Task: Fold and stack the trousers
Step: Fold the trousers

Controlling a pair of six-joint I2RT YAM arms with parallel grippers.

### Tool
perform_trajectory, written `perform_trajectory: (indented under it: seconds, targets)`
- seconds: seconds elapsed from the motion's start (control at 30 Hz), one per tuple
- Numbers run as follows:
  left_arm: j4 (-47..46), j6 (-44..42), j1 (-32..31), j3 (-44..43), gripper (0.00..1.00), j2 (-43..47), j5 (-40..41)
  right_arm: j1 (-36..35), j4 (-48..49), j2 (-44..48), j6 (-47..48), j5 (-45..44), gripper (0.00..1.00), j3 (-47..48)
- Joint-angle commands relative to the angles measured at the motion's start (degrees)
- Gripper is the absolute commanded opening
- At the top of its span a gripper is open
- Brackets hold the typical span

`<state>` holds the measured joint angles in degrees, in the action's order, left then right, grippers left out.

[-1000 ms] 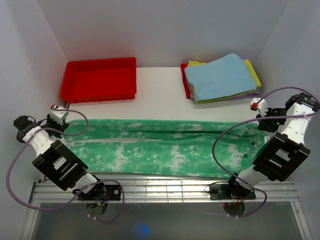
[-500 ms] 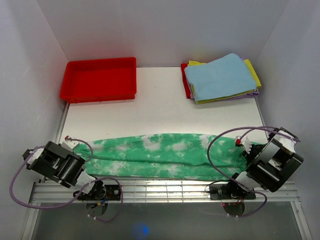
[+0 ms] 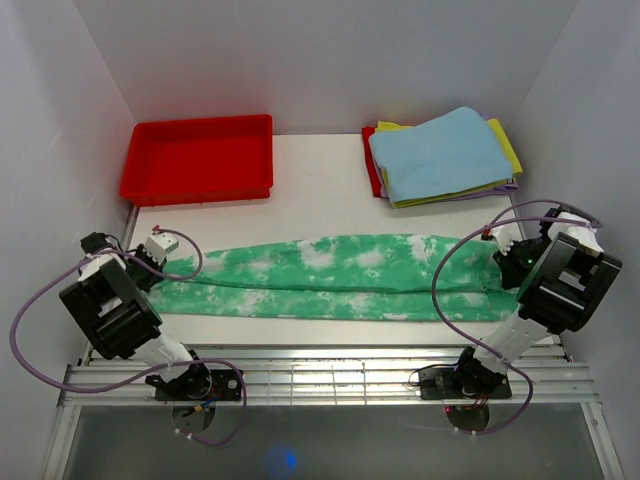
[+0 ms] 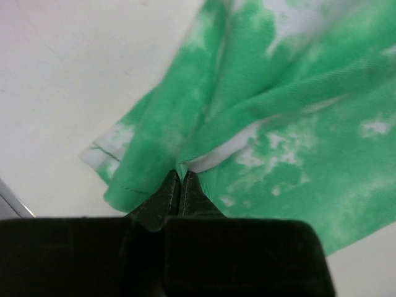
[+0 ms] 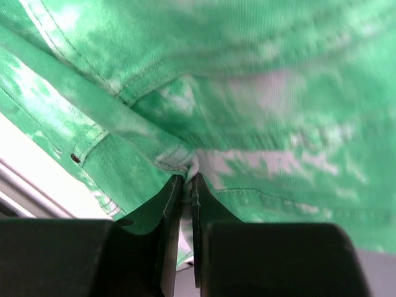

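Trousers (image 3: 330, 275), held up a second ago, now a lengthwise-folded band mid-frame, first fold done; left hand (image 4: 179, 182) and right hand (image 5: 187, 179) each pinch an end.

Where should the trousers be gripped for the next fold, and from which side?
At the two short ends, each from its outer side: the trousers lie as one long strip across the table. The left gripper and right gripper pinch those ends now.
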<state>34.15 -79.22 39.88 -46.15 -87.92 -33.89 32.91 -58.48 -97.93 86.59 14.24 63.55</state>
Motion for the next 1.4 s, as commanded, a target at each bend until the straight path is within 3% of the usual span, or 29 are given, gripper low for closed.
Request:
perform_trajectory:
  seconds: [0.0, 0.17, 0.37, 0.43, 0.57, 0.7, 0.8, 0.93, 1.03, 1.13, 1.27, 1.3, 1.37]
  targets:
    - [-0.9, 7.8, -0.7, -7.2, 0.0, -2.5, -0.6, -0.5, 2.8, -0.9, -3.0, 3.0, 0.08, 7.2]
    - [1.8, 15.2, -0.9, -22.4, 0.0, -4.1, -4.9, 0.8, -3.7, -0.1, -1.6, 6.1, 0.08, 16.4]
    - [2.9, 18.4, 0.8, -31.8, 0.0, -0.7, -11.0, 5.3, -16.4, 1.4, 5.0, 11.3, 0.08, 27.6]
    - [3.8, 15.0, 1.8, -27.4, 0.0, 2.4, -12.8, 6.5, -15.4, 3.9, 9.6, 9.1, 0.08, 23.0]
    - [7.4, 1.9, 7.3, -15.9, 0.0, 8.5, -13.0, 7.2, -7.6, 12.0, 16.0, 2.8, 0.08, 0.5]
    - [15.8, -13.7, 14.4, -9.1, 0.0, 6.7, -10.9, 8.8, 1.2, 14.3, 20.0, -4.4, 0.08, -12.9]
    - [6.0, -14.9, 16.2, -1.4, 0.0, 3.1, -3.5, 9.5, 6.8, 12.0, 18.4, -5.7, 0.08, -16.0]
    - [0.1, -13.9, 16.2, 3.9, 0.0, 0.3, -0.4, 9.2, 7.9, 6.8, 13.2, -5.0, 0.08, -12.7]
    - [-0.5, -13.6, 16.2, 4.2, 0.0, -0.3, -0.1, 9.2, 5.6, 4.4, 10.9, -4.4, 0.08, -9.2]
    - [5.5, -15.3, 16.2, 0.9, 0.0, -0.7, -1.3, 9.2, 4.3, 4.8, 11.1, -3.5, 0.08, -8.3]
    - [16.3, -16.4, 16.1, -6.0, 0.28, 0.1, -5.3, 9.1, 2.5, 5.0, 11.1, -3.0, 0.08, -7.1]
    - [18.3, -16.8, 16.2, -7.5, 0.47, 1.0, -6.0, 9.1, 2.3, 5.0, 11.1, -3.1, 0.08, -6.9]
    - [23.3, -16.3, 16.2, -11.8, 0.54, 1.9, -7.1, 9.0, 1.7, 5.3, 11.0, -3.3, 0.08, -6.8]
